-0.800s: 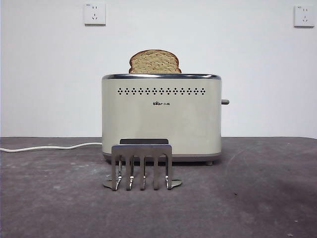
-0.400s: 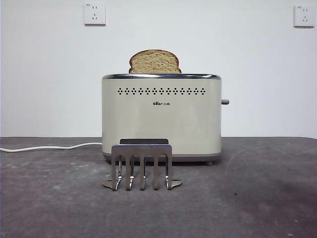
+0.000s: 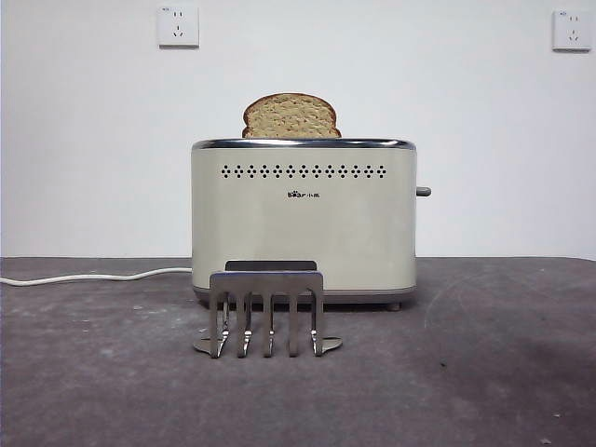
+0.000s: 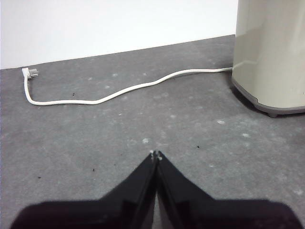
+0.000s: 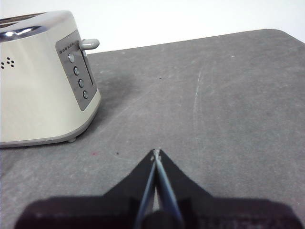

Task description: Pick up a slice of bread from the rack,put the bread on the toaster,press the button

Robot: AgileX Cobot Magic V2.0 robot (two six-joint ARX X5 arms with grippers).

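Nothing moved: slice of bread (image 3: 291,117) (upright) stays in toaster (image 3: 304,223)

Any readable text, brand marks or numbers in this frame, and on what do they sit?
No text here reads clearly.
Toaster: small dark logo on its front face, too small to read.
Toaster's side control panel: round buttons, any labels too blurred to read.
Wall sockets: no legible marking.
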